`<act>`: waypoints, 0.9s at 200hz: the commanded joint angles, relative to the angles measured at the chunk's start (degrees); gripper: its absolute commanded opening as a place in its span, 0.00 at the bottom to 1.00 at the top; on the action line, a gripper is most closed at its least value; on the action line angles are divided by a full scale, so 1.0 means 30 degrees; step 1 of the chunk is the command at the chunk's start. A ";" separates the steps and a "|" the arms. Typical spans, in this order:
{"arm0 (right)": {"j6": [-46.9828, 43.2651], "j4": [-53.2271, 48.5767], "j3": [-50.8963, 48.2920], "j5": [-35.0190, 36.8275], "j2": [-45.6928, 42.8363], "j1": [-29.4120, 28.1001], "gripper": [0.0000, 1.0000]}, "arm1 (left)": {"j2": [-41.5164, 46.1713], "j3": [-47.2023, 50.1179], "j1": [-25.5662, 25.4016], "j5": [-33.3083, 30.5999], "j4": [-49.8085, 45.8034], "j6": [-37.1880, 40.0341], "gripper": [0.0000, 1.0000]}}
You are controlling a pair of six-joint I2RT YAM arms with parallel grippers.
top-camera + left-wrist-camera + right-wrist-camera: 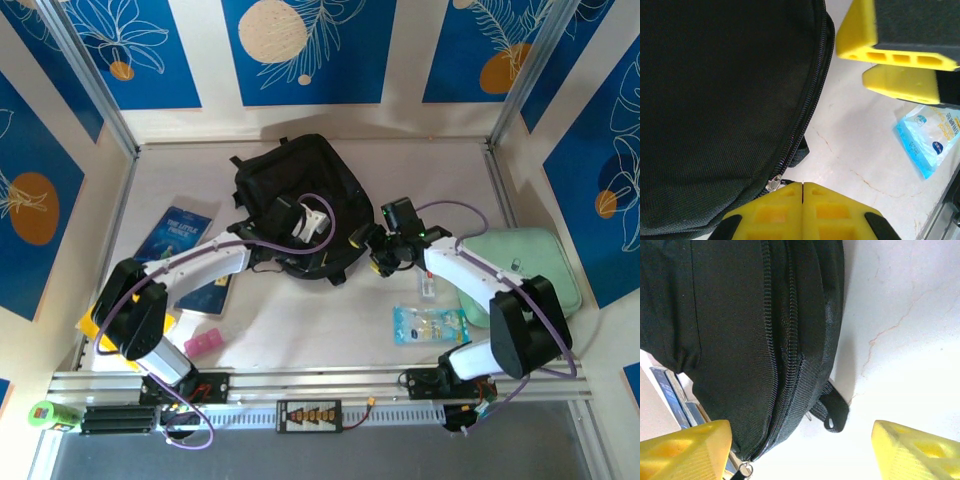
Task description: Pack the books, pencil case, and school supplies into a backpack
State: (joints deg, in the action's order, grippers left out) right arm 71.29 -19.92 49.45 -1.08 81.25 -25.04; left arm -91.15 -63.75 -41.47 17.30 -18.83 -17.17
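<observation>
The left end effector (802, 187) has its yellow fingers pressed together with only a thin seam between them, right at the near edge of the backpack (715, 100). A small metal zip pull (773, 184) sits just beside the fingertips, and I cannot tell whether anything is pinched between them. The right end effector (802, 430) stands with its fingers wide apart, one over the backpack's black fabric and the other over the bare pale surface (910, 340). Between them run the open zip (785, 365) and a short black strap loop (834, 412) lying on the surface. Seen from above, both arms reach inward to the backpack's near edge — the left arm (200, 265) from the left, the right arm (470, 270) from the right. The backpack itself lies flat toward the rear middle of the surface. The dark blue book (172, 235) lies left of the backpack, partly under the left arm. The yellow book (88, 325) is at the near left — mostly covered by that arm. A mint-green case (525, 270) lies on the right beside the right arm, with a blue-and-white packet (430, 325) nearer the front. A pink item (205, 343) lies close to the left arm's base.
</observation>
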 commanded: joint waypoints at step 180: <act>-0.0063 0.0906 0.1712 0.2861 0.2629 -0.0573 0.15 | 0.3084 0.1532 0.0834 -0.4332 -0.5561 -0.1422 0.00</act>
State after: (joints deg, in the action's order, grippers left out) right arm 72.27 -14.55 53.15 2.85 90.94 -26.70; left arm -85.10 -60.45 -40.34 6.11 -27.66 -20.05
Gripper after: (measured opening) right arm 0.157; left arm 0.058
